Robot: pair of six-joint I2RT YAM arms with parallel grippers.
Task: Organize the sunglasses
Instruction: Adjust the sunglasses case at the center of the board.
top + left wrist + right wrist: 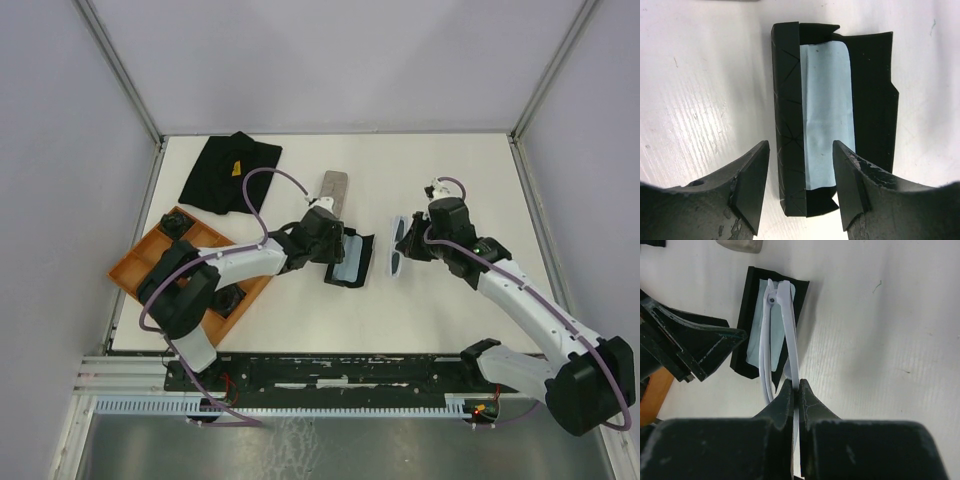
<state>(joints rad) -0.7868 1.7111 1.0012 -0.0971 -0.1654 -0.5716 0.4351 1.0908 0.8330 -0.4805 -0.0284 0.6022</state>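
A pair of sunglasses with a thin pale frame hangs above the table right of centre. My right gripper is shut on its frame. In the right wrist view the jaws pinch the bridge of the sunglasses. An open black case lined with a light blue cloth lies flat at the table's middle. My left gripper hovers over the case's left end. Its fingers stand apart over the black case with nothing between them.
A grey oblong case lies behind the black one. A black cloth sits at the back left. An orange tray holding dark items stands at the left edge. Bare white table stretches to the right of the right arm.
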